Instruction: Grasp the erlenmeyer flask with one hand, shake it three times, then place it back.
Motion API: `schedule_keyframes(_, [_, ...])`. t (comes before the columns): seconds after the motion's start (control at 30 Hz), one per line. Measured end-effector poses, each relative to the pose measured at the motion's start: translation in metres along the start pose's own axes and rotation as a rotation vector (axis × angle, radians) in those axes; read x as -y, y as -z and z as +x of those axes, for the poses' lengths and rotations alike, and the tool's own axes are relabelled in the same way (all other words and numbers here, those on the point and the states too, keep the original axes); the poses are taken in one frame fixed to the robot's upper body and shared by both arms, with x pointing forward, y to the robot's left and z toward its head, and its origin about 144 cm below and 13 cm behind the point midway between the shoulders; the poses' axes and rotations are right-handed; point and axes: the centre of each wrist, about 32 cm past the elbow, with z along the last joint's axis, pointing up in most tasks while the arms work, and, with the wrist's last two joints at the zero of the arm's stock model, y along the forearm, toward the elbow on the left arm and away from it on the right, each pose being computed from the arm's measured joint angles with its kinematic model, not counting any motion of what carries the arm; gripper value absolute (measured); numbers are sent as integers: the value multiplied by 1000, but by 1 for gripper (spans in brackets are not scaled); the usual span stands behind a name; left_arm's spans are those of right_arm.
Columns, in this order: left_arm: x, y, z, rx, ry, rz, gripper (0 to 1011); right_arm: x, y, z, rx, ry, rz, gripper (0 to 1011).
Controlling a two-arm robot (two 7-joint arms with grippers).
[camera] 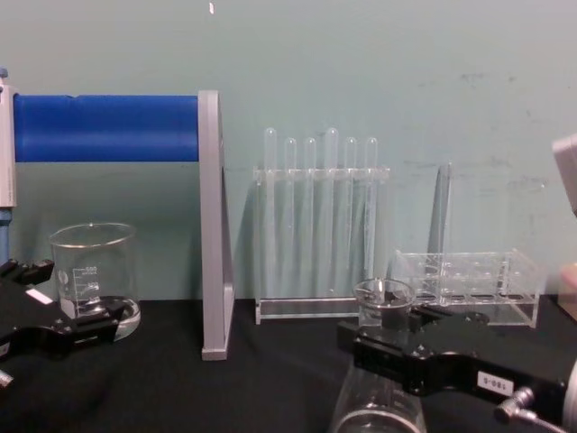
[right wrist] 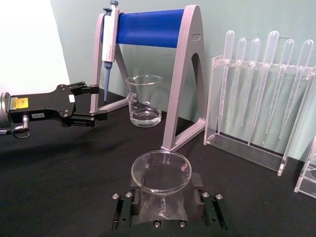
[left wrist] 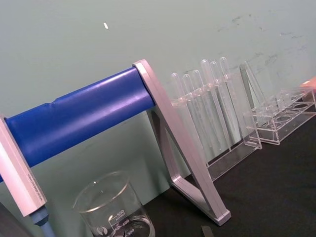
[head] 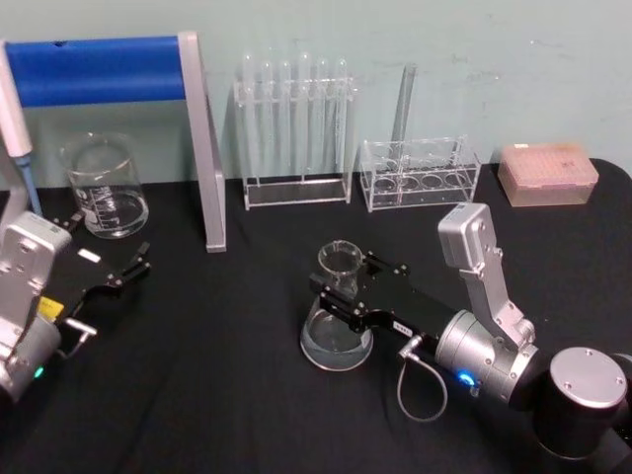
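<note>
One clear glass erlenmeyer flask [head: 337, 321], conical with a flared rim, stands on the black table [head: 217, 395] in the head view; the right gripper [head: 333, 293] jaws clasp its neck. The left gripper [head: 133, 265] rests beside one squat beaker [head: 105, 185], jaws spread. The right wrist view shows the round rim between black jaws. In the chest view, six tubes stand in one rack [camera: 320, 221].

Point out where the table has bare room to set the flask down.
Bare black table lies between the left claw and the flask, which the right claw has at its neck. Another patch lies ahead of the flask, before the racks. The back row by the beaker is crowded.
</note>
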Motion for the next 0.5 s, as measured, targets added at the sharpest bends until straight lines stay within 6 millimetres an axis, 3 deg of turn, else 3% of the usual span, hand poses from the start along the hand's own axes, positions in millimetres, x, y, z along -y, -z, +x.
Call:
schedule_keyframes(0.3, [0,0,0,0,0,0,1001,0,0,0,1,0,1,891])
schedule_keyframes(0.5, [0,0,0,0,0,0,1001,0,0,0,1,0,1,1002])
